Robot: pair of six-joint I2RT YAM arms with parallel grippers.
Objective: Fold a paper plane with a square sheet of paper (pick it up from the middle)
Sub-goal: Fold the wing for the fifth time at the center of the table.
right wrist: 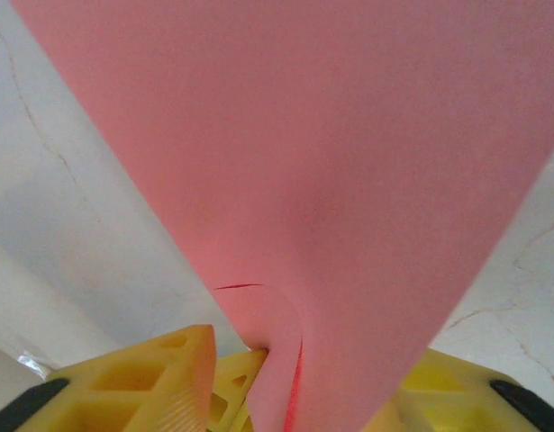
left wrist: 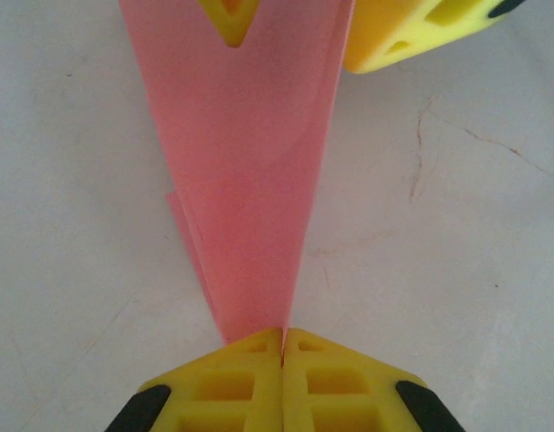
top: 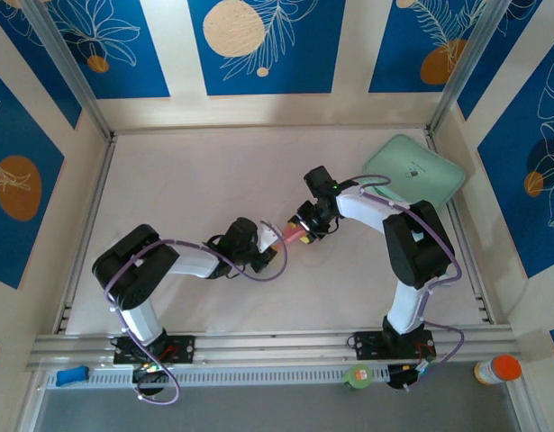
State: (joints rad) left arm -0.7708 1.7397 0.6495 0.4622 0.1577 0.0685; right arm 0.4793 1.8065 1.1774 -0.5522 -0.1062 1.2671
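The paper plane was plain salmon pink. The left gripper and right gripper were bright yellow with black corners. The arms were white and black, trailing purple cables. The table was off-white with faint veins. A pad was mint green. The wall panels were deep blue with cream leaf outlines and orange and cream discs.

My thin salmon-pink paper sheet is folded into a long wedge with a narrow tip. That tip sits pinched in my left gripper.
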